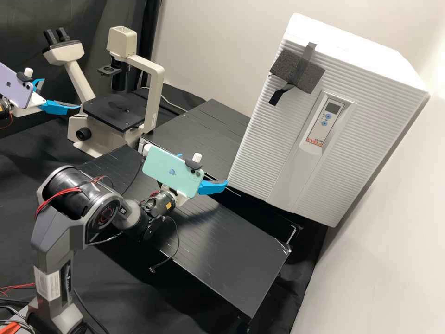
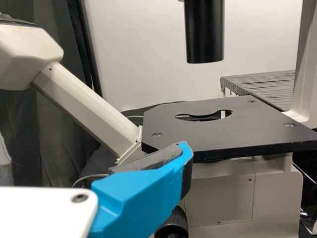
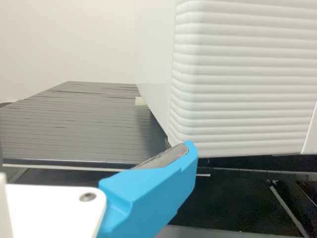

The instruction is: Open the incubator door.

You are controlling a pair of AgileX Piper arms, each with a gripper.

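White incubator (image 1: 389, 86) on a black counter (image 1: 204, 127), near the wall. Its ribbed door (image 1: 259, 144) looks shut, with a small control panel (image 1: 323, 118) in the middle and a grey foam pad (image 1: 296, 72) fixed by dark tape high up near the free-looking edge.

The right hand (image 1: 204, 169) is open and holds nothing, its 2 blue fingers spread apart. In the right wrist view, 1 blue fingertip (image 3: 188, 148) is at the lower corner of the door, beside the side seam; whether it touches cannot be told. The left hand (image 1: 62, 93), also open and holding nothing, is next to a cream microscope (image 1: 79, 76).

The door is probably broad, rigid and fairly heavy, swinging on hinges at the far side, perhaps with a seal that resists at first and then gives. Its ribs look smooth and likely slippery, too shallow to pinch. The best hold seems to be the side edge: 1 fingertip hooked behind it, then a slow outward pull. Pressing on the panel or peeling the tape would be a mistake.
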